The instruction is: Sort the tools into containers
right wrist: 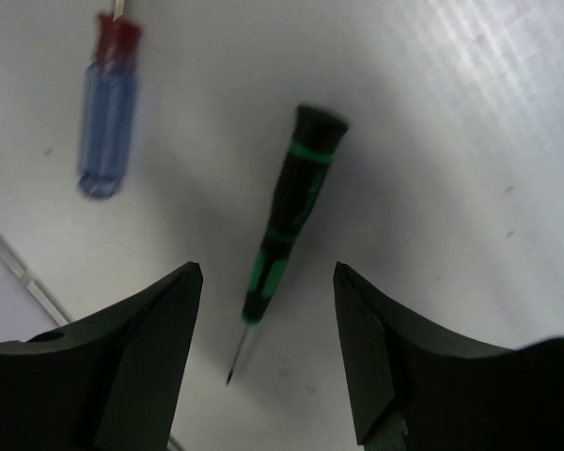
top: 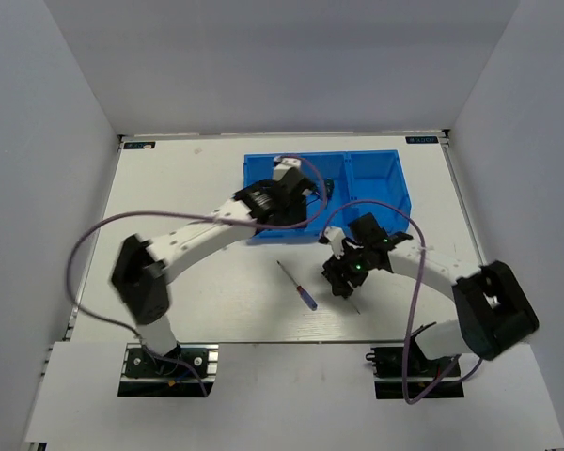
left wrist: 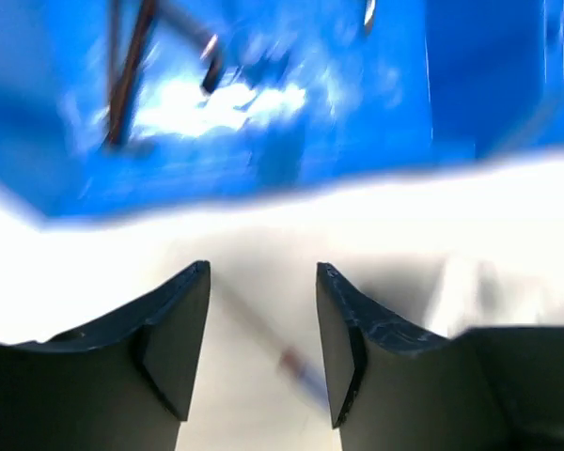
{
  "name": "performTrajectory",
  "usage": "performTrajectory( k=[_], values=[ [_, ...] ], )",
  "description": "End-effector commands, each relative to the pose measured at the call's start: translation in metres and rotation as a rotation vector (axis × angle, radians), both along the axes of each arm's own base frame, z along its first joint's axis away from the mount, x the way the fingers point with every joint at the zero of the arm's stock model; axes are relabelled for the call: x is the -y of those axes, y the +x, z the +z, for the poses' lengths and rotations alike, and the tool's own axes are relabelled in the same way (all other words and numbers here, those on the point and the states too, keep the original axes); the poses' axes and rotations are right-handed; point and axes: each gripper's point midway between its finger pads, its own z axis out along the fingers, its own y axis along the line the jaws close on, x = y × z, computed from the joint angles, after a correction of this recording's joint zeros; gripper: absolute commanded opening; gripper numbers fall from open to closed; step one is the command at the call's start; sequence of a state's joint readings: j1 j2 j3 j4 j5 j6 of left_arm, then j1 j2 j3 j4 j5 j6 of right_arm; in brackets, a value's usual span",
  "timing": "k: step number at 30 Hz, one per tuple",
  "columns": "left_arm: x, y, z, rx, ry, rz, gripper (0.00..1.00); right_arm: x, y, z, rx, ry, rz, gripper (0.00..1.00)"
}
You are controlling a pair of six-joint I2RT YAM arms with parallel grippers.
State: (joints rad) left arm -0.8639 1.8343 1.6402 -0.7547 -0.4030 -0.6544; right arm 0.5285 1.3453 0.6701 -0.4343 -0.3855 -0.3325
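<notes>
The blue tray (top: 376, 183) stands at the back centre of the table. My left gripper (top: 284, 195) hovers over its near left part, open and empty; its view is blurred. In the left wrist view (left wrist: 263, 272) dark hex keys (left wrist: 122, 75) lie inside the tray (left wrist: 291, 150). The blue-handled screwdriver (top: 299, 287) lies on the table in front of the tray. My right gripper (top: 343, 280) is open, low over a green-handled screwdriver (right wrist: 287, 221) that lies between its fingers (right wrist: 268, 272) untouched. The blue-handled screwdriver (right wrist: 108, 117) lies to its left.
The white table (top: 197, 263) is enclosed by grey walls left, right and back. Purple cables loop from both arms over the table. A seam at the table's near edge (right wrist: 19, 272) shows in the right wrist view.
</notes>
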Motion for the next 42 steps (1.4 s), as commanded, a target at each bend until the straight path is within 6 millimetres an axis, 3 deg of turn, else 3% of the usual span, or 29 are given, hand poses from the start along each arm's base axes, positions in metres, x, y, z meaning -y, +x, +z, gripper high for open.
performTrajectory(
  k=[1, 2, 5, 8, 10, 11, 14, 16, 17, 19, 20, 21, 23, 27, 31, 33, 36, 37, 38, 39, 40, 42],
  values=[
    [-0.043, -0.041, 0.053, 0.07, -0.132, 0.045, 0.6, -0.015, 0.052, 0.008, 0.155, -0.061, -0.121, 0.64],
    [-0.058, -0.058, 0.029, 0.024, -0.094, 0.051, 0.61, -0.015, 0.051, 0.002, 0.143, -0.08, -0.121, 0.64],
    [-0.083, -0.083, 0.016, -0.005, -0.123, 0.087, 0.62, -0.018, 0.062, -0.004, 0.176, -0.128, -0.143, 0.59],
    [-0.088, -0.098, -0.003, -0.057, -0.125, 0.096, 0.62, -0.015, 0.066, -0.013, 0.213, -0.192, -0.148, 0.46],
    [-0.082, -0.101, -0.013, -0.084, -0.135, 0.107, 0.62, -0.014, 0.06, -0.02, 0.212, -0.209, -0.132, 0.36],
    [-0.08, -0.102, -0.019, -0.101, -0.139, 0.115, 0.62, -0.01, 0.061, -0.021, 0.228, -0.238, -0.145, 0.22],
    [-0.063, -0.107, -0.041, -0.172, -0.175, 0.121, 0.62, -0.01, 0.054, -0.019, 0.21, -0.232, -0.148, 0.0],
    [-0.051, -0.108, -0.051, -0.209, -0.217, 0.126, 0.64, -0.004, 0.049, -0.015, 0.176, -0.241, -0.161, 0.0],
    [-0.044, -0.115, -0.059, -0.256, -0.239, 0.111, 0.64, -0.014, 0.05, 0.007, 0.182, -0.179, -0.156, 0.0],
    [-0.03, -0.121, -0.074, -0.316, -0.252, 0.097, 0.65, -0.009, 0.053, 0.03, 0.187, -0.165, -0.172, 0.0],
    [-0.028, -0.124, -0.08, -0.341, -0.248, 0.103, 0.67, -0.012, 0.063, 0.058, 0.247, -0.117, -0.192, 0.0],
    [-0.025, -0.126, -0.092, -0.36, -0.228, 0.108, 0.68, -0.003, 0.066, 0.066, 0.253, -0.139, -0.215, 0.0],
    [-0.014, -0.124, -0.093, -0.377, -0.243, 0.094, 0.7, 0.006, 0.088, 0.105, 0.331, -0.134, -0.286, 0.0],
    [0.002, -0.121, -0.098, -0.414, -0.228, 0.09, 0.7, 0.043, 0.13, 0.153, 0.518, -0.156, -0.44, 0.0],
    [0.014, -0.119, -0.1, -0.449, -0.197, 0.095, 0.7, 0.09, 0.173, 0.161, 0.587, -0.255, -0.598, 0.0],
    [0.015, -0.124, -0.103, -0.473, -0.168, 0.103, 0.7, 0.103, 0.194, 0.168, 0.586, -0.259, -0.652, 0.0],
    [0.022, -0.128, -0.106, -0.49, -0.147, 0.1, 0.7, 0.107, 0.221, 0.138, 0.475, -0.264, -0.665, 0.0],
    [0.023, -0.127, -0.106, -0.494, -0.142, 0.102, 0.7, 0.092, 0.239, 0.146, 0.455, -0.189, -0.652, 0.29],
    [0.022, -0.128, -0.107, -0.501, -0.129, 0.106, 0.7, 0.095, 0.244, 0.126, 0.39, -0.207, -0.648, 0.46],
    [0.023, -0.135, -0.112, -0.524, -0.107, 0.097, 0.7, 0.093, 0.248, 0.124, 0.369, -0.198, -0.646, 0.59],
    [0.025, -0.138, -0.11, -0.525, -0.103, 0.088, 0.7, 0.087, 0.267, 0.128, 0.357, -0.167, -0.652, 0.67],
    [0.021, -0.146, -0.12, -0.551, -0.057, 0.09, 0.7, 0.089, 0.279, 0.14, 0.362, -0.138, -0.681, 0.7]
  ],
)
